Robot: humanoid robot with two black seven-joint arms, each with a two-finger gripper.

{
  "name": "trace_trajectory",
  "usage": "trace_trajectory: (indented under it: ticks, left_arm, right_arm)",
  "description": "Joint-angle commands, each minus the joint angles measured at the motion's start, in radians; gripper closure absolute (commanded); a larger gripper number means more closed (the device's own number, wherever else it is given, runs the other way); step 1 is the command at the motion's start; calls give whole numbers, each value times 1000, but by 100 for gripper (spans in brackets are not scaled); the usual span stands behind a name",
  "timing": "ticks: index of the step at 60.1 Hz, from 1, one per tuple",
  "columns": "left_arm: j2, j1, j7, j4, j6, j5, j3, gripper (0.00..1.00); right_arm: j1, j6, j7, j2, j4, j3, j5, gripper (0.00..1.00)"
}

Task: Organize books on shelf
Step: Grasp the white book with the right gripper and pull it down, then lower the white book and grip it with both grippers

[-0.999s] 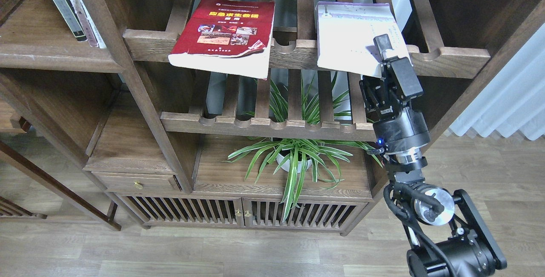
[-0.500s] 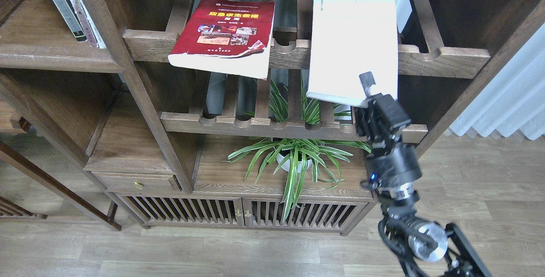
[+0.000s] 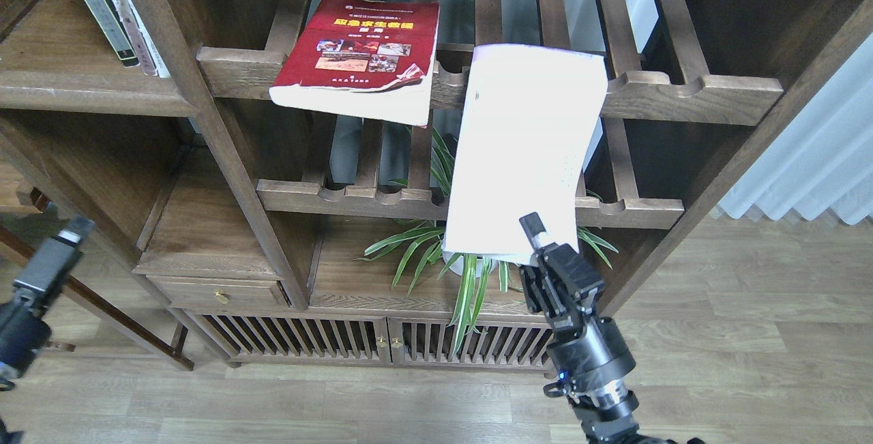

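My right gripper (image 3: 537, 243) is shut on the lower corner of the cream-white book (image 3: 528, 151). It holds the book upright in the air in front of the slatted racks, with a faint lilac band at the top edge. The red book (image 3: 361, 55) with photos and a yellow title lies flat on the upper slatted rack (image 3: 682, 93), overhanging its front rail. The solid dark brown shelf (image 3: 75, 86) is at the upper left. My left gripper (image 3: 58, 253) shows at the lower left edge, too dark to tell its fingers apart. The dark grey book is not in view.
Several thin books (image 3: 112, 11) stand leaning on the solid shelf at the upper left. A potted spider plant (image 3: 470, 260) sits on the low cabinet behind the held book. A second slatted rack (image 3: 341, 195) lies below the first. A white curtain (image 3: 811, 157) hangs at right.
My right gripper pulled the cream-white book off the upper rack, down and toward me, tilting it upright. My left gripper has come into view at the lower left. The red book has not moved.
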Motion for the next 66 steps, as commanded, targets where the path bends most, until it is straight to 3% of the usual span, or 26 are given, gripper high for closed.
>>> trace_trajectory:
  ticks: [1, 8, 16, 17, 33, 48, 66]
  left_arm:
    - [-5, 0, -1, -1, 0, -19, 66, 0]
    - [-13, 0, -4, -3, 0, -22, 94, 0]
    - [-18, -1, -10, -17, 0, -88, 161, 0]
    - [-13, -12, -10, -23, 0, -154, 231, 0]
    - [-33, -43, -10, -104, 0, -216, 358, 0]
    - [-102, -64, -12, -113, 0, -214, 444, 0]
    - [-189, -92, -10, -99, 0, -214, 493, 5]
  right_arm:
    - [-24, 1, -2, -16, -7, -24, -1, 96]
    - [-38, 1, -7, -22, -16, -29, -3, 96]
    - [-37, 1, -62, -24, -74, -44, -9, 95]
    - [-27, 1, -86, -27, -118, -53, -10, 95]
    - [49, 1, -154, -7, -254, -136, -12, 95]
    - [63, 1, -185, 13, -266, -199, -18, 95]
    - [63, 1, -188, 13, -267, -214, -23, 95]
